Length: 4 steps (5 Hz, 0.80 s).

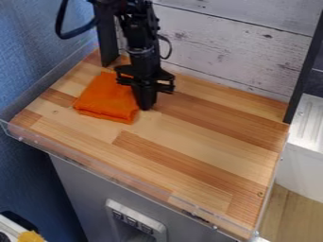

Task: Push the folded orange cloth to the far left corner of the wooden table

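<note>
Fingers together, seemingly holding nothing, the black gripper (146,108) points down at the right edge of the orange cloth (106,100).

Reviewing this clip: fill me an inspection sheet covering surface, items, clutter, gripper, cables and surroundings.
Surface: striped wooden top with a low clear rim.
Items: orange cloth, folded, lying flat toward the top left.
Clutter: yellow object off the surface, lower-left corner; identity unclear.
Gripper: pointing down at the cloth's right edge; contact unclear.
Cables: black cable looping beside the arm.
Surroundings: whitewashed plank wall behind; blue wall left.
</note>
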Motion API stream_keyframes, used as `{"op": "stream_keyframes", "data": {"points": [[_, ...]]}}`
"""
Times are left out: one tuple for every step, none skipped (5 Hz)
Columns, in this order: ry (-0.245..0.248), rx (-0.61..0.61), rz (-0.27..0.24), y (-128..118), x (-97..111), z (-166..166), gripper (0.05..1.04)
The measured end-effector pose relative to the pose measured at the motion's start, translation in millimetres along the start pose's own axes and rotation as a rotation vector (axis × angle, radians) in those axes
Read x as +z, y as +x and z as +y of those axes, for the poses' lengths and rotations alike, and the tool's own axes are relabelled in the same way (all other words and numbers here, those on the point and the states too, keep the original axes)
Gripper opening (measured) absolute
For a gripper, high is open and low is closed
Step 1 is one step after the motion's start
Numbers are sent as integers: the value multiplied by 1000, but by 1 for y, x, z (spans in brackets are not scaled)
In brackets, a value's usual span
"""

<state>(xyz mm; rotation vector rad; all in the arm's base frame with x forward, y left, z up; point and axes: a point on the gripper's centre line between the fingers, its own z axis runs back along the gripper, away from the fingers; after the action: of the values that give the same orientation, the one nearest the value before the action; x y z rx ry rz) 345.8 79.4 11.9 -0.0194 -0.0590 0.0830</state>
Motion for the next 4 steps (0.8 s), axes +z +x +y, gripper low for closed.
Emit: {"op": "stream_keyframes", "data": {"points": [[32,-52,-5,4,2,13,64],[50,-96,13,1,1,21,64],[54,-123,37,0,-2,25,64],[46,-141,69,-4,-1,26,64]]}}
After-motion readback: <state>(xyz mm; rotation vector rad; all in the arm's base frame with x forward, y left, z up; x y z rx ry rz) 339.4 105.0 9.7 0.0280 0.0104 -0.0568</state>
